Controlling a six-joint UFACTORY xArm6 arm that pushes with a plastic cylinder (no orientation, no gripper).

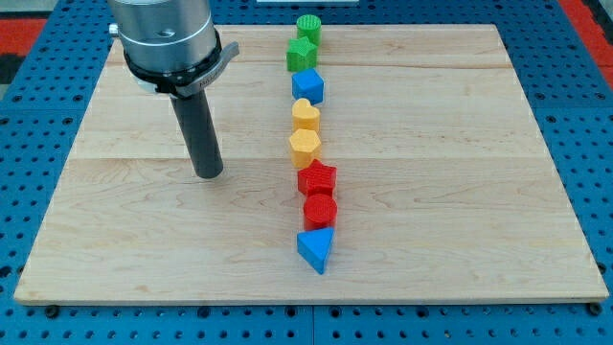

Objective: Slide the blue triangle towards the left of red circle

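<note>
The blue triangle (316,249) lies on the wooden board (144,240) at the bottom end of a column of blocks. It touches the red circle (320,210) just above it. My tip (208,174) rests on the board well to the left of the column, level with the red star (317,178), about a hand's width up and left of the blue triangle. It touches no block.
Above the red star the column continues upward: a yellow hexagon (304,146), a yellow heart (306,114), a blue block (308,85), a green block (302,54) and a green circle (308,28). A blue pegboard (38,57) surrounds the board.
</note>
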